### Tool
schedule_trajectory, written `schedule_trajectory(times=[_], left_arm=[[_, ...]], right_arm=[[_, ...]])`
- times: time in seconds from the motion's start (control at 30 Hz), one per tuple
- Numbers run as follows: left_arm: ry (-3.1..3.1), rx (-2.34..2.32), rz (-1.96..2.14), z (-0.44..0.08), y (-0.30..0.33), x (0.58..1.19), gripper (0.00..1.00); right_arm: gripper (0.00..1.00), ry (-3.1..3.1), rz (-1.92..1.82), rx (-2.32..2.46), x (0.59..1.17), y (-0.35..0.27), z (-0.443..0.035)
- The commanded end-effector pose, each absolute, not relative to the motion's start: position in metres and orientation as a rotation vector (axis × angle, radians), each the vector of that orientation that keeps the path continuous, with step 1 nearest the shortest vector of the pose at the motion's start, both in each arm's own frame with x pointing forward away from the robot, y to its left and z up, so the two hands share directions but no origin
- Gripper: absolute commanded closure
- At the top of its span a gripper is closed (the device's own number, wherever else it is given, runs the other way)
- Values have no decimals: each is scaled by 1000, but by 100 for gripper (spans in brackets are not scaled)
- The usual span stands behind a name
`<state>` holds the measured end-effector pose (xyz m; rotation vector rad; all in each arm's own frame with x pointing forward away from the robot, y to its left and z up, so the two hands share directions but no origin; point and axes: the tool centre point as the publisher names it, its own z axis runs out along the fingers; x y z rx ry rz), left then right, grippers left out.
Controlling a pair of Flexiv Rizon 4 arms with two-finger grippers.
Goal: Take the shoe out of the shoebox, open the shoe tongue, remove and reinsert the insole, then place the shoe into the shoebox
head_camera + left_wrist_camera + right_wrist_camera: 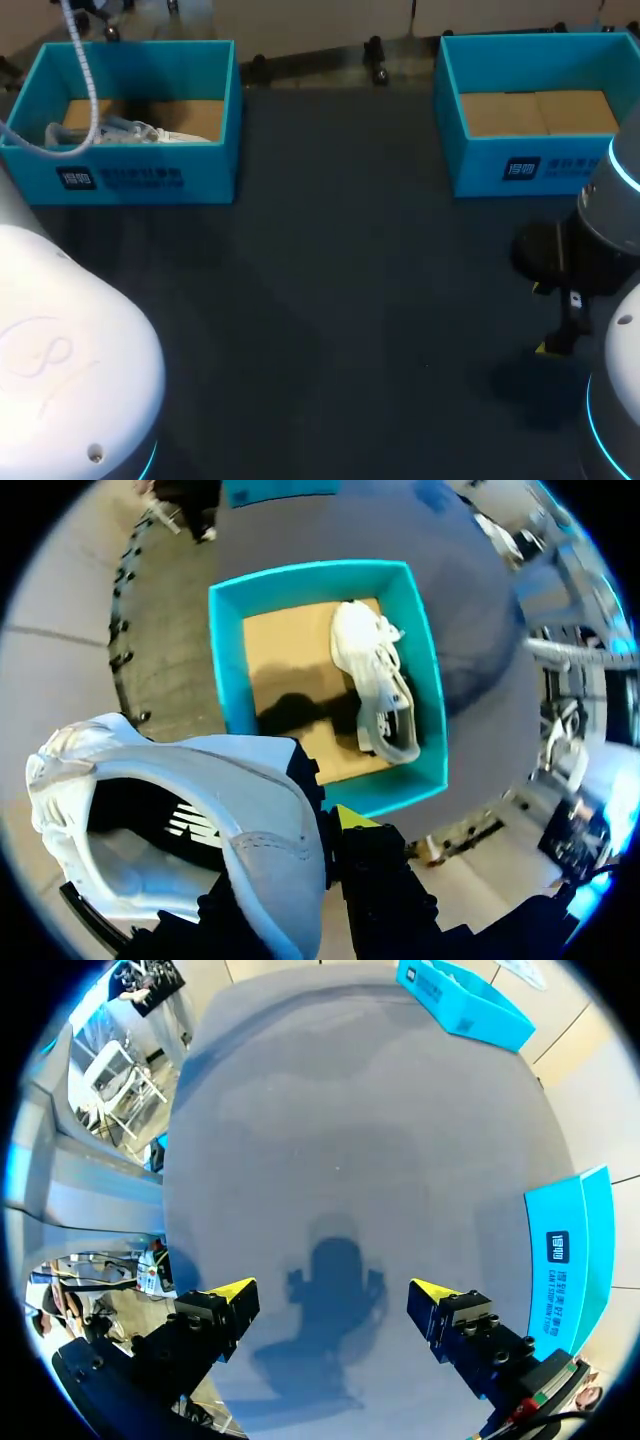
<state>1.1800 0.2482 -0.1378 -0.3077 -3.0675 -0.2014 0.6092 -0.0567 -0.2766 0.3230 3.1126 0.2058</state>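
Holds a white shoe (180, 830) aloft in the left gripper (322, 832), fingers pinched on the wall of its upper. Shows one yellow tip outside the shoe and hides the other behind the fabric. Hangs high over the left shoebox (228, 660), with the shoe's open mouth turned toward the wrist camera.

Looks straight down from there into the turquoise box, onto a brown cardboard floor and a second white shoe (375, 685) lying along one long wall, laces showing. Puts that box at the far left of the dark grey table (330, 300) in the head view, with the boxed shoe's pale upper low behind the front wall and a white cable (85, 70) looping across it. Fills the near left corner with the bulky white casing of the left arm (70, 360).

Sets the right shoebox (520, 170) at the far right of the table, turquoise too, cardboard floor showing. Hovers the right gripper (333, 1295) above the table near its right edge, fingers spread wide with nothing between them. Casts its shadow on the cloth directly below.
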Motion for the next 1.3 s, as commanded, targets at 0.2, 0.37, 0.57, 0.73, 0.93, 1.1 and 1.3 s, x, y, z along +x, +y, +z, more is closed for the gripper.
schedule_trajectory(times=[0.2, 0.37, 0.57, 0.73, 0.93, 1.1, 1.3], left_arm=[[-2897, -951, -140, -140, 258, 1183, 100], [-2897, -951, -140, -140, 258, 1183, 100], [-2902, -990, -144, -143, 258, 1186, 100], [-2760, -1341, -128, -160, 276, 1198, 100], [-2575, -1688, -133, -171, 294, 1198, 100], [-2455, -1923, -140, -176, 308, 1192, 100], [-2337, -2153, -279, -178, 321, 1183, 100]], right_arm=[[0, 3109, 207, 323, 607, -57, -278], [0, 3109, 207, 323, 607, -57, -278], [0, 3109, 207, 323, 607, -57, -278], [0, 3109, 207, 323, 607, -57, -278], [0, 3109, 207, 323, 607, -57, -278], [0, 3109, 207, 323, 607, -57, -278], [0, 3109, 207, 323, 607, -57, -278]])
